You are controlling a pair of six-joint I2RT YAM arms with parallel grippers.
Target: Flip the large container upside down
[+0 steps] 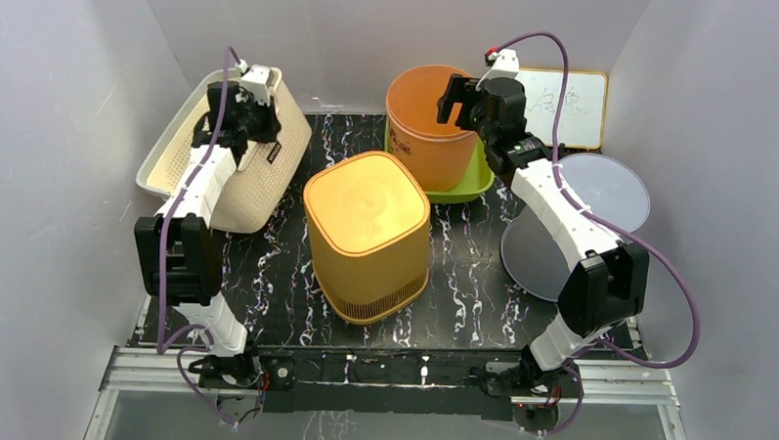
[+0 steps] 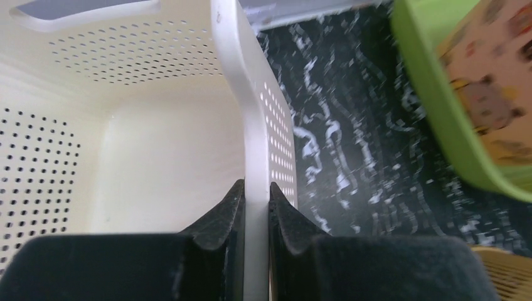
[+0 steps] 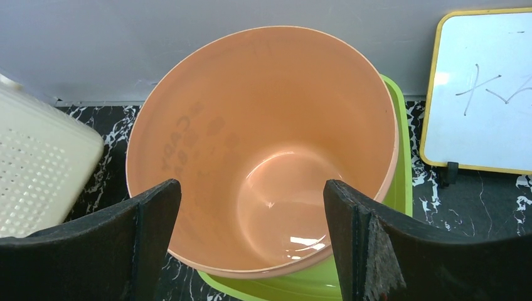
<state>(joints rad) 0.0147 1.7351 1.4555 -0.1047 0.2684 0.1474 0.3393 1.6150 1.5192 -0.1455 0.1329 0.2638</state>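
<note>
Left end effector (image 2: 256,199) is clamped on the rim (image 2: 250,125) of the white perforated basket (image 1: 258,181), one finger inside the wall and one outside, pads pressed against the plastic. The basket is at the left rear of the surface (image 1: 462,281), tipped on its side: opening toward the left wall (image 1: 55,169), perforated outer side facing the middle. Its upper edge sits close to the wall, so there's little room there; can't tell if they touch.

To the right of the basket a narrow strip of black marbled surface shows, then the yellow ribbed bin (image 1: 366,229) in the centre, standing bottom-up. Basket's lower edge is near that bin, apart from it.

Right end effector (image 3: 250,188) hovers with fingers wide apart over the mouth of the orange bucket (image 3: 263,125), holding nothing, both tips just inside the line of the bucket's rim. The bucket stands upright in a green tray (image 1: 470,184) at the rear. A whiteboard (image 1: 577,109) leans at the back right, and a grey round bucket, standing bottom-up, fills the right side under my right arm. More bare surface shows at the front, between bin and arm bases.
</note>
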